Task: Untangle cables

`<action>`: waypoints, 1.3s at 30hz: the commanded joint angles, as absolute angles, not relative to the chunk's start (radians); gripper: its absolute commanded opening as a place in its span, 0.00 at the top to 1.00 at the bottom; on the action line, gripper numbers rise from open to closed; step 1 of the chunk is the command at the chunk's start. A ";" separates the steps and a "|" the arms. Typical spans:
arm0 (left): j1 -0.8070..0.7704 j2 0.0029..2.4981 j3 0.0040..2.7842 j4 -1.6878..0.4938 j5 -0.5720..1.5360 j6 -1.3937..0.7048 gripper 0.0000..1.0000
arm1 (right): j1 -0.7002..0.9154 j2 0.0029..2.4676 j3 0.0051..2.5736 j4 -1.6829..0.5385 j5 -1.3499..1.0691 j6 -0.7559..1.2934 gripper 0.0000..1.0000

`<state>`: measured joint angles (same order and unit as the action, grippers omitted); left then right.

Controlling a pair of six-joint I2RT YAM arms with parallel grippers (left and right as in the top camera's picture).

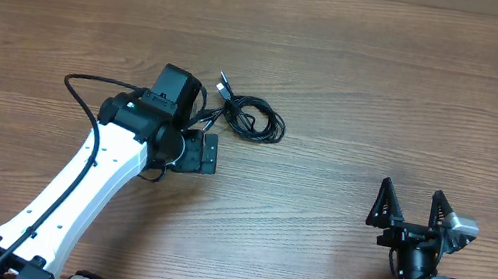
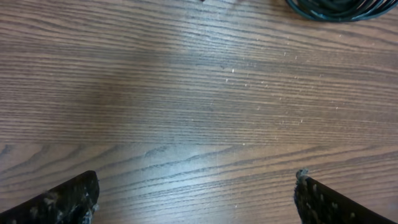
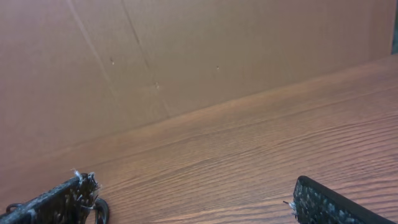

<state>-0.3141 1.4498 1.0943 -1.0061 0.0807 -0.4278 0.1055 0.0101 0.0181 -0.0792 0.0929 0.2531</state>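
**Operator:** Report status, left side first.

**Technician:** The left arm [image 1: 80, 182] reaches from the near left corner to mid-table. The left gripper [image 2: 198, 177] points down at the bare wood of the table [image 1: 390, 82]. Its fingers [image 2: 68, 199] stand wide apart with nothing between them, so it holds nothing.

**Operator:** Location of the work item?

**Technician:** The cables [image 1: 255, 118] lie on the table just beside the left gripper, on the side toward the centre. They form one small bundle of overlapping loops. One plug end [image 1: 223, 83] sticks out at the upper left of the bundle. In the left wrist view only the edge of the bundle shows, at the top right, ahead of the fingers and not between them.

**Operator:** Right side?

**Technician:** The right gripper [image 1: 412, 195] sits at the lower right of the overhead view, well apart from the cables. Its jaws are spread wide and empty. Its camera looks along the table toward a cardboard wall [image 3: 124, 62].

**Operator:** Progress assessment?

**Technician:** Judged to be at an early stage. No cord is laid out by itself, and all loops sit in the one bundle. The number of cords in it cannot be told. Remaining steps:
1. Grip a free end or loop.
2. Draw each cord out of the bundle.
3. Place the cords apart.

Neither gripper is closed on the cables.
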 commanded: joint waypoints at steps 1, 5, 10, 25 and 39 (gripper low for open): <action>-0.315 1.453 1.087 -0.995 0.071 -0.451 0.00 | 0.109 0.003 0.009 -0.075 0.091 0.245 0.00; -0.315 1.453 1.087 -0.970 0.071 -0.468 0.00 | 0.109 0.003 0.009 -0.075 0.091 0.245 0.00; -0.315 1.453 1.087 -0.926 0.070 -0.488 0.00 | 0.109 0.003 0.009 -0.075 0.091 0.245 0.00; -0.315 1.453 1.075 -0.883 0.078 -0.529 0.00 | 0.109 0.003 0.009 -0.075 0.091 0.245 0.00; -0.315 1.453 1.067 -0.894 0.078 -0.528 0.00 | 0.109 0.003 0.009 -0.075 0.091 0.245 0.00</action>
<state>-0.3141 1.4498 1.0775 -0.8932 0.0811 -0.5182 0.1055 0.0101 0.0181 -0.0792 0.0929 0.2531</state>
